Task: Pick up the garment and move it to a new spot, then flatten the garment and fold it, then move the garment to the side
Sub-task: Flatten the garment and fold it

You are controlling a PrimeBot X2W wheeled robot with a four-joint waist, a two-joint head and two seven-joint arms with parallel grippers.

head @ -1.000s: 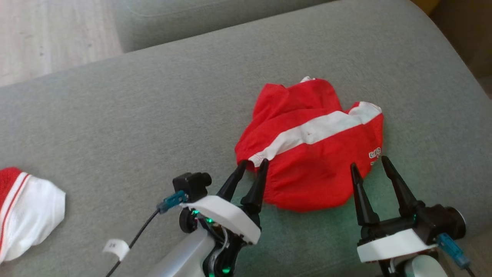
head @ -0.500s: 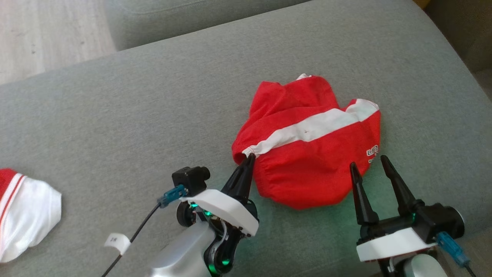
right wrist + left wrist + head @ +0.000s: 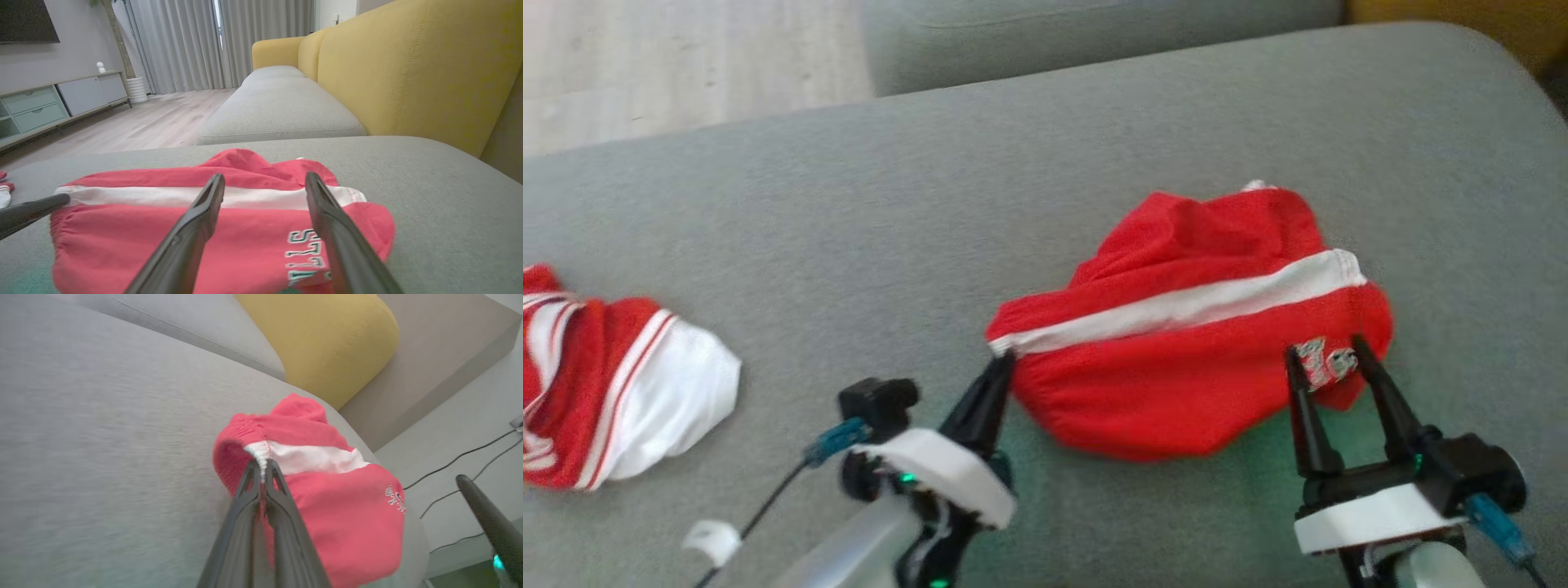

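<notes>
The garment (image 3: 1192, 327) is red shorts with a white stripe and a printed logo, lying crumpled on the grey sofa seat (image 3: 849, 245). My left gripper (image 3: 1005, 359) is shut on the garment's left corner, at the end of the white stripe. The left wrist view shows the fingertips (image 3: 261, 465) pinching that white hem on the garment (image 3: 335, 514). My right gripper (image 3: 1327, 351) is open, its fingers on either side of the logo at the garment's right edge. In the right wrist view, the right gripper (image 3: 264, 176) is spread open low over the garment (image 3: 122, 237).
Another red-and-white piece of clothing (image 3: 629, 408) lies at the seat's left. A yellow cushion (image 3: 327, 339) and yellow backrest (image 3: 408, 69) border the seat. Wooden floor (image 3: 645, 65) lies beyond the far edge. Cables (image 3: 457, 465) run across the wall beside the sofa.
My left gripper closed on the garment's left corner and drew it leftward, stretching the stripe out. The camera view has shifted. The right gripper stayed open and now straddles the logo.
</notes>
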